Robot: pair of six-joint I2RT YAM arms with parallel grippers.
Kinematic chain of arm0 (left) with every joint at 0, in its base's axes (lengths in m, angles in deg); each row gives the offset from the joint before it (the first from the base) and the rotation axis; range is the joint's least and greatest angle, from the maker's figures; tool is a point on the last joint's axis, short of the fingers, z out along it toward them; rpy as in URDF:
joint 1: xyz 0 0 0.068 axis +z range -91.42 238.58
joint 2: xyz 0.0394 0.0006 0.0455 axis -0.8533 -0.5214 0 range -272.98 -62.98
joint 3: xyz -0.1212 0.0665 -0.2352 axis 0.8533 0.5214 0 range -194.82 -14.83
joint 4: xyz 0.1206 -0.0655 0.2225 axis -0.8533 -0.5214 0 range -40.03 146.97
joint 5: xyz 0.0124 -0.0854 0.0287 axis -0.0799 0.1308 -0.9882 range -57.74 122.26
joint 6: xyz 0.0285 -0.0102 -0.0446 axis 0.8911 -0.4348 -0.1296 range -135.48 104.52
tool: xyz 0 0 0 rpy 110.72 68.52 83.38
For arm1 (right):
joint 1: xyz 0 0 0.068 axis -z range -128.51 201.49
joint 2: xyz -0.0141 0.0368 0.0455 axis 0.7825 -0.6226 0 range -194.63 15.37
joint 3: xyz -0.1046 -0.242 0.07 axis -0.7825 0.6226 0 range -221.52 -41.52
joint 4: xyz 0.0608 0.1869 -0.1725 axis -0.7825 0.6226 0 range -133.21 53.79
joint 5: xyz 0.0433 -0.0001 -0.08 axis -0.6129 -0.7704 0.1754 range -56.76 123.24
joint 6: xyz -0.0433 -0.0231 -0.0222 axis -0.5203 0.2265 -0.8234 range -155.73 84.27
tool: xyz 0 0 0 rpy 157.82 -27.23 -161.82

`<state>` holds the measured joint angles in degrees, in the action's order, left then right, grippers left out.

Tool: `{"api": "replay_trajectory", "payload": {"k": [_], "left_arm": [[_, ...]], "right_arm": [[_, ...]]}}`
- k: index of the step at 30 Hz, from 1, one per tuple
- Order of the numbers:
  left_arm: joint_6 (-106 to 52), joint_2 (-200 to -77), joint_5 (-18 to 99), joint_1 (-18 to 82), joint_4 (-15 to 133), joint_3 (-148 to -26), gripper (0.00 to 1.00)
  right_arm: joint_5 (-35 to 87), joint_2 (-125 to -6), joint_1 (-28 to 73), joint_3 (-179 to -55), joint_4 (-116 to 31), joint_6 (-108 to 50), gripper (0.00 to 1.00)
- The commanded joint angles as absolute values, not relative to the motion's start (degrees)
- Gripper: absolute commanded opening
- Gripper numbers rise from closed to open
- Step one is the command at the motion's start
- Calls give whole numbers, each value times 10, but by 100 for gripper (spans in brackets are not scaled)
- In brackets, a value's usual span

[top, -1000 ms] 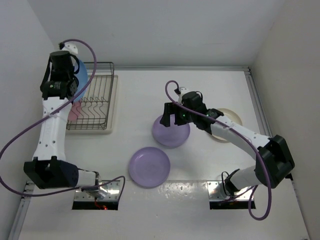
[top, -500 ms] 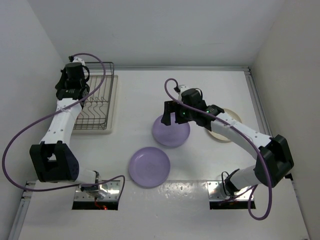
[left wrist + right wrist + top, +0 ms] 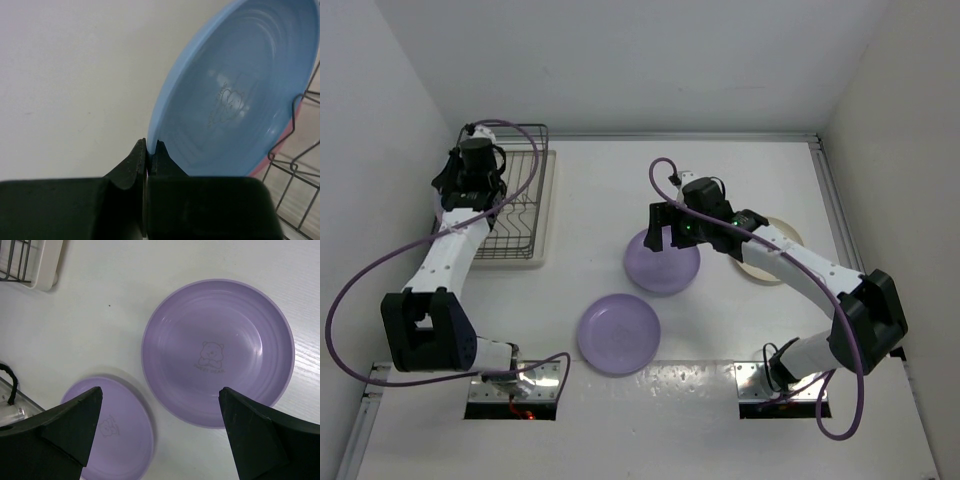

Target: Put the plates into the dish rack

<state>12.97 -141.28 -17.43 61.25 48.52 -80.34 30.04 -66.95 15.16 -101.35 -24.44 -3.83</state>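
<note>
Peeking past the blue plate (image 3: 235, 100), a pink rim (image 3: 260, 169) (mostly hidden).

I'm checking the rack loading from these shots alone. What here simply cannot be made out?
- Top view: the left arm hides the blue plate, so its slot in the dish rack cannot be told.
- Left wrist view: the blue plate hides the pink plate but for a rim sliver; the right edge cuts off the rack.
- Top view: the right arm covers part of the cream plate.
</note>
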Motion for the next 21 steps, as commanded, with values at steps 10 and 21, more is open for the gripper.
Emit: {"api": "replay_trajectory", "payload": {"k": [10, 21], "left_arm": [[67, -1460, -122, 612, 477, -758, 0], [25, -1465, -33, 635, 361, -873, 88]], "right_arm": [[315, -654, 158, -1024, -240, -42, 100], [381, -593, 249, -996, -170, 7, 100]]}}
